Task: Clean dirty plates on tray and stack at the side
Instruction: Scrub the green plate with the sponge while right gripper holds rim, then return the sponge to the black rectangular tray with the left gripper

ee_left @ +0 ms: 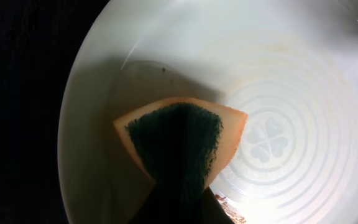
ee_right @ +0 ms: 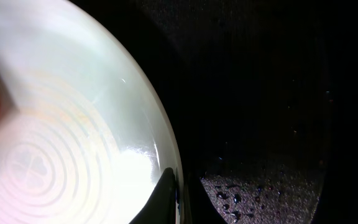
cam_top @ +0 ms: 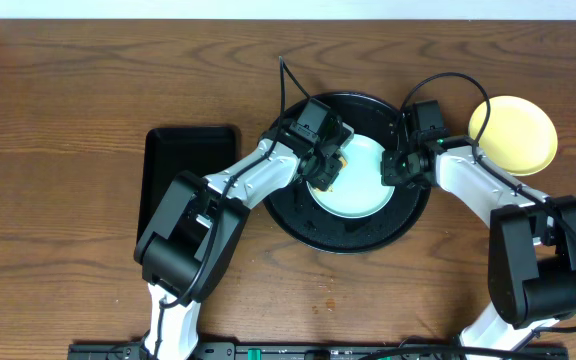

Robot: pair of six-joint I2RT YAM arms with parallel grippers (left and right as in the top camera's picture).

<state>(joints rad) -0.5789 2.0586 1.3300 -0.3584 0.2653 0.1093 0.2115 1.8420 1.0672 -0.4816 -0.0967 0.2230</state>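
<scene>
Clamping a sponge (ee_left: 179, 134), left gripper (cam_top: 327, 172) presses the aqua plate (cam_top: 360, 188) in the tray (cam_top: 298, 215); right gripper (cam_top: 391, 168) pinches its rim. A yellow plate (cam_top: 513, 135) sits beside.

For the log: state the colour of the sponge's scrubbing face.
Dark green, on the orange sponge; best in the left wrist view.

Both arms reach inward from either side, elbows bent. Left gripper (cam_top: 328, 170) points down, jaws clamped on sponge (ee_left: 179, 140). Right gripper (cam_top: 390, 170) sits low; both fingers are visible, probably pinching the plate (ee_right: 73, 124) rim.
</scene>
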